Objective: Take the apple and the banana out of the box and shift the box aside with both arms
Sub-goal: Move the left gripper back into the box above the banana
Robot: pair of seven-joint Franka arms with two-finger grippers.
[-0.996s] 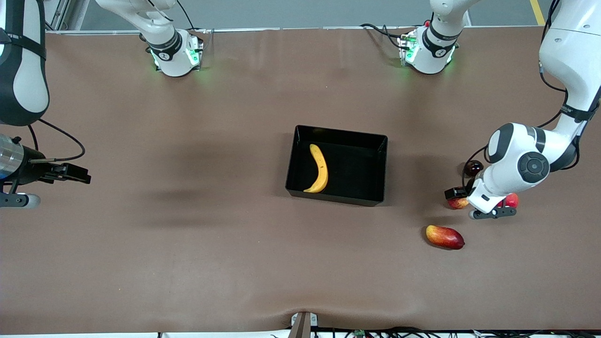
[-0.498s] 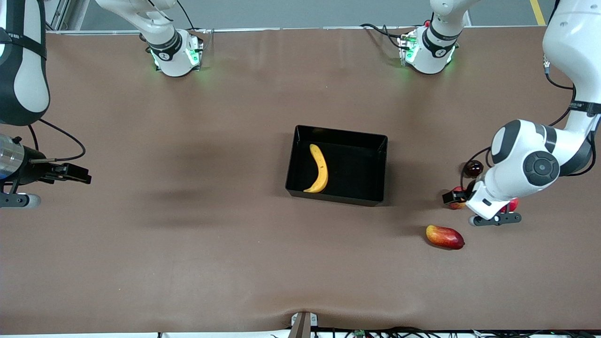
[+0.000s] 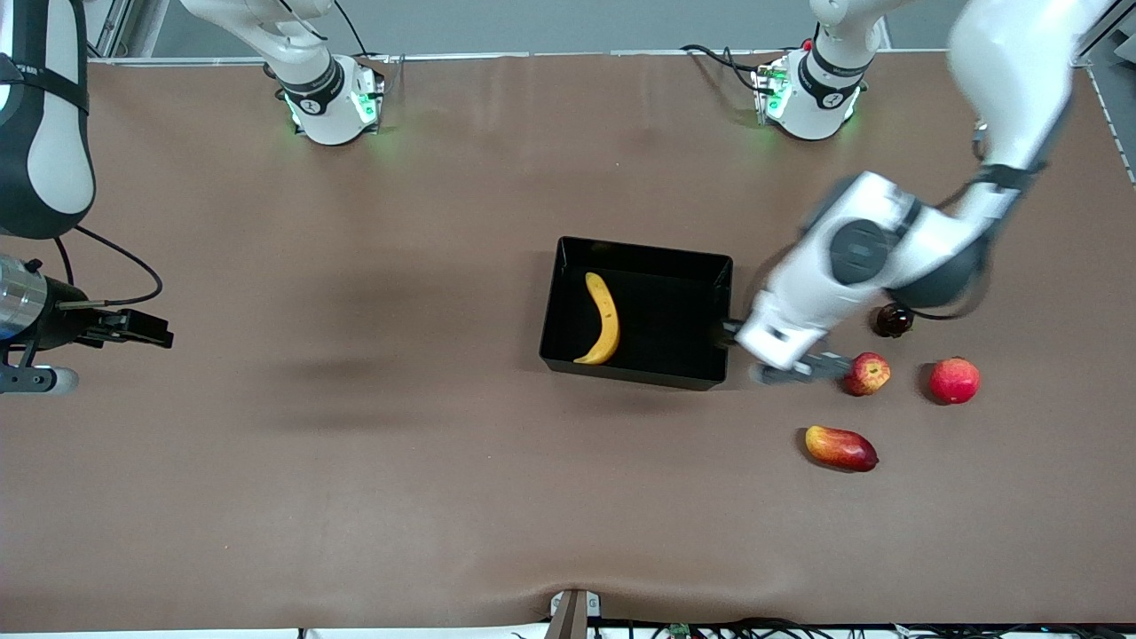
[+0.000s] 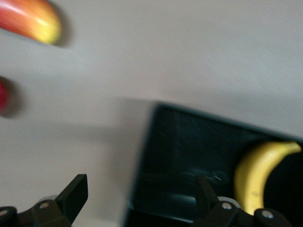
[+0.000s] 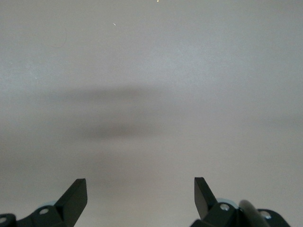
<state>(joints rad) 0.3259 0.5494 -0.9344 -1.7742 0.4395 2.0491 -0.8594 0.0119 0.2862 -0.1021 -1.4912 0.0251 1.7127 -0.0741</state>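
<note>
Table (image 3: 355, 461), banana (image 3: 605, 319) lengthwise toward camera

Even overhead light, no glare. Soft shadows on brown table (image 3: 355, 497) under each fruit. Left arm (image 3: 852, 266) motion-blurred in front view; left wrist view only slightly soft. Right wrist view sharp, faint shadow bands.

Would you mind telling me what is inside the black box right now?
Only a banana lies in the box, toward the right arm's end. The corner under the left hand is covered, so it cannot be checked.
</note>
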